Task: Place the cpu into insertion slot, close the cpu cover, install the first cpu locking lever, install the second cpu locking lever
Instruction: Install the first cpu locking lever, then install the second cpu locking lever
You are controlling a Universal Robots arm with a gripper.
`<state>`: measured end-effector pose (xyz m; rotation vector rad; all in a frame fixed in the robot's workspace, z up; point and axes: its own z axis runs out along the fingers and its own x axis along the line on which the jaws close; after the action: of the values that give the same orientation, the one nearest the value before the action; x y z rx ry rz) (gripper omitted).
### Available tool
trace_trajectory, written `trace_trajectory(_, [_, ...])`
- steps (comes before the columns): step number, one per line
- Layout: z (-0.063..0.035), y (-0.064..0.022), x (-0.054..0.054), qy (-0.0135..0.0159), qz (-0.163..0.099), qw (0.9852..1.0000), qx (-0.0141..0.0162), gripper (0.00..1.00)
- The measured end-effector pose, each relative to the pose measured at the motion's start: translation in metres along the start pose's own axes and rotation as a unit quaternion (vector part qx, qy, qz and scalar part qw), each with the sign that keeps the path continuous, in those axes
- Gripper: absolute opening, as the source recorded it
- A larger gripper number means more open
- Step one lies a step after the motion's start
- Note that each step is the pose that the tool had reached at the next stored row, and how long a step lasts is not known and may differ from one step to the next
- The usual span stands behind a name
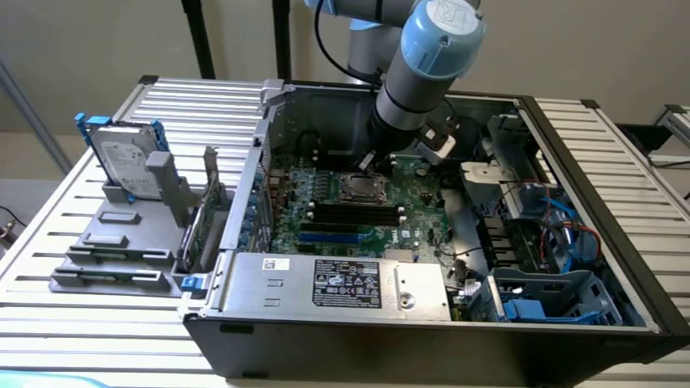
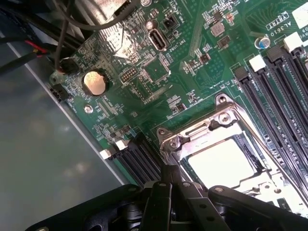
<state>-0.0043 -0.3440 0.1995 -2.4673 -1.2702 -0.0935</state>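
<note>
Closed on nothing, gripper point(image 2: 169, 185) is hovering at the far edge of the cover point(image 2: 226, 144), apparently down over the cpu point(image 2: 221, 161); skewed pressing risks a slip onto the board point(image 2: 159, 72).

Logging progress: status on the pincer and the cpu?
Pincer shut, empty, at socket edge. Cpu seated, cover down over it. Nothing in the way.

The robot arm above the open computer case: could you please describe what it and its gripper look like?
The arm is built of round dark-grey tube sections joined by a bulky joint with a pale blue cap. A black cable loops beside its upper part. In the wrist view, the matt black gripper shows angular linkage bars with small round pivot bolts and narrow black fingers.
</note>
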Motion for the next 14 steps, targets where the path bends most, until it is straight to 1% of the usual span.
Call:
trace_trajectory(4, [-0.0006,-0.0069,-0.0059,0.0007,0.000,1.0000,0.0006,0.11])
trace_trajectory(6, [-0.0009,-0.0088,-0.0075,0.0012,0.000,1.0000,0.0008,0.11])
trace_trajectory(14, [-0.0009,-0.0089,-0.0076,0.0012,0.000,1.0000,0.0010,0.11])
